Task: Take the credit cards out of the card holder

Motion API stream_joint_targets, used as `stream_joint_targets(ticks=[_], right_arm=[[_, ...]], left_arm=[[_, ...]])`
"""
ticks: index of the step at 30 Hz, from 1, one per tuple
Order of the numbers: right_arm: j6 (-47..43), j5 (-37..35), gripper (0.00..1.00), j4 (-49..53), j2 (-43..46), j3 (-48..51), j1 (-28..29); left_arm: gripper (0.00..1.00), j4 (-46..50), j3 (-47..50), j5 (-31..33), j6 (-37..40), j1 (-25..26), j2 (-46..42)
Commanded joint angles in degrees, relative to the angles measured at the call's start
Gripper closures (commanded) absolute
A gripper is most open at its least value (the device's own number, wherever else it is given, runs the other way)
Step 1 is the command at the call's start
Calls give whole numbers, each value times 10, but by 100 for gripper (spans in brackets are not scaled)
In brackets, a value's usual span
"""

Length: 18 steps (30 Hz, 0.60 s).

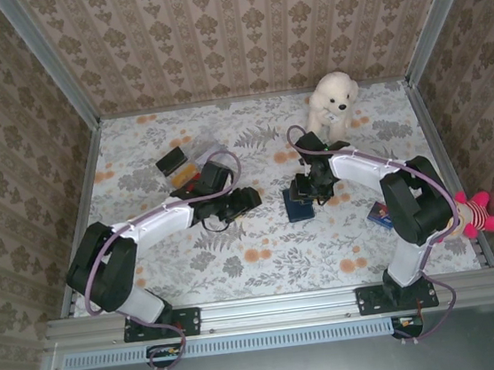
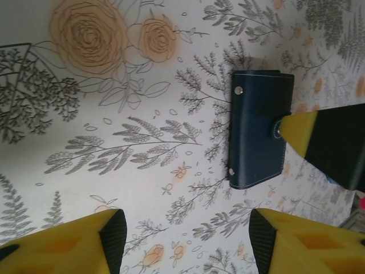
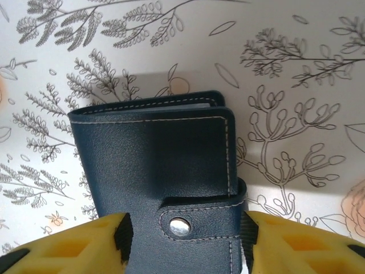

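Navy leather bifold card holder (image 3: 159,165) laid closed, long axis near-far; straddled by right gripper (image 3: 183,231), clamping unclear; left gripper (image 2: 188,237) spread, empty.

Smooth navy leather-look card holder (image 3: 154,165), shiny metal snap (image 3: 180,226), matt printed table cover (image 2: 114,182), fluffy plush bear (image 1: 334,99)

The right gripper (image 1: 311,188) hangs over the card holder (image 1: 298,209) (dark blue) mid-table.
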<state>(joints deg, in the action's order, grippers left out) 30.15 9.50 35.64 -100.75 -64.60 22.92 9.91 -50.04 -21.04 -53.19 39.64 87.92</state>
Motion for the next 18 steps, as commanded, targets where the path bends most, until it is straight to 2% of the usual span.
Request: stream_joint_targets(ticks=[1, 10, 18], right_arm=[[-4, 36, 51, -13, -8, 21, 2], [-11, 99, 53, -36, -10, 32, 33], [-12, 116, 54, -45, -34, 12, 84]], left_arm=[[41, -29, 9, -25, -14, 8, 11], [48, -92, 41, -29, -54, 14, 30], [51, -117, 66, -21, -77, 16, 47]])
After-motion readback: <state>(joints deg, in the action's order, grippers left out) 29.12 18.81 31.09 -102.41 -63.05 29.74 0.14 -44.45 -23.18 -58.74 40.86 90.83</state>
